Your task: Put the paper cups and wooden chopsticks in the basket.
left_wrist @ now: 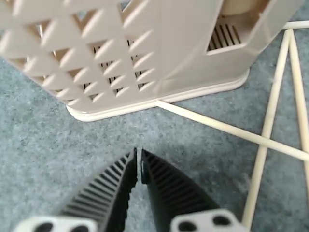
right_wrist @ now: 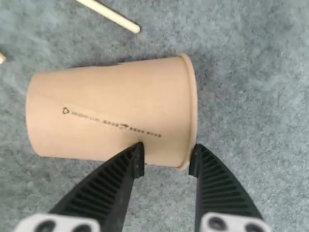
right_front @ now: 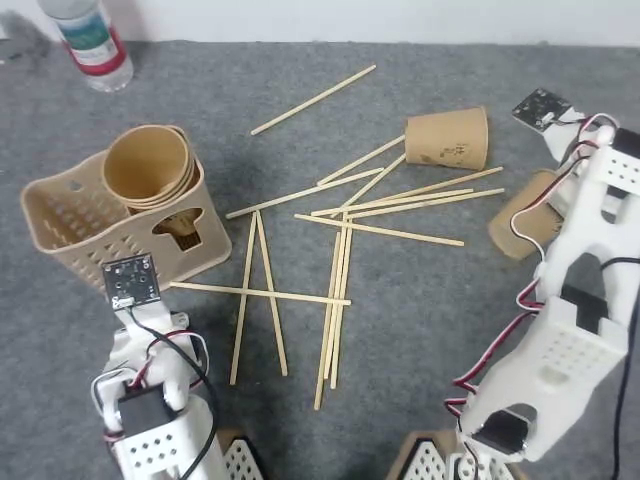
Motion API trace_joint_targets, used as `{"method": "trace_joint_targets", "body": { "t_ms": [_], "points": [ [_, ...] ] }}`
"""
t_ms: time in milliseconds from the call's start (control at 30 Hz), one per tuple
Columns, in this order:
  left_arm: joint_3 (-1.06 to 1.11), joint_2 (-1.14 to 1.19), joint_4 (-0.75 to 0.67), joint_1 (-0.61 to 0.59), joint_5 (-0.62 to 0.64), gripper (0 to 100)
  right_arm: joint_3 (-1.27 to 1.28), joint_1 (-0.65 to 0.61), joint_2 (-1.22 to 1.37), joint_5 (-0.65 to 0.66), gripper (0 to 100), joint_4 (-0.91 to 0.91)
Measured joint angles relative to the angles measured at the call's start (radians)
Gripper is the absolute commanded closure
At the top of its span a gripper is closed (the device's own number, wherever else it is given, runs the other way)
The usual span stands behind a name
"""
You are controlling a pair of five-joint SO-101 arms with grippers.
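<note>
My left tool point(left_wrist: 140, 166) rests just beside the basket point(left_wrist: 159, 63), its jaws almost closed on nothing. Inside the basket sits a stack of cups point(right_front: 148, 165), three by the rims, I think. Right of the basket I count roughly thirteen chopsticks point(right_front: 378, 229) strewn over the counter point(right_front: 450, 320), then two loose cups point(right_front: 447, 138) on their sides. Well right of the basket, my right tool point(right_wrist: 166, 160) stands open astride the rim of one cup point(right_wrist: 111, 113). I judge the cup is not held yet. Next I must close gently, lift, and carry it across to the basket.

plastic bottle point(right_front: 90, 40): far corner, label band | grey felt point(right_front: 420, 330): whole surface
</note>
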Motion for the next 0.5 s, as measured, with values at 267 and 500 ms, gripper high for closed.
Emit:
{"method": "trace_joint_targets", "body": {
  "t_ms": [267,500],
  "points": [
    [0.000,0.000,0.000,0.000,0.000,98,-0.003,0.000,0.003,0.000,66.4,0.002],
    [0.000,0.000,0.000,0.000,0.000,98,-0.002,0.038,0.008,0.020,72.3,0.002]
  ]
}}
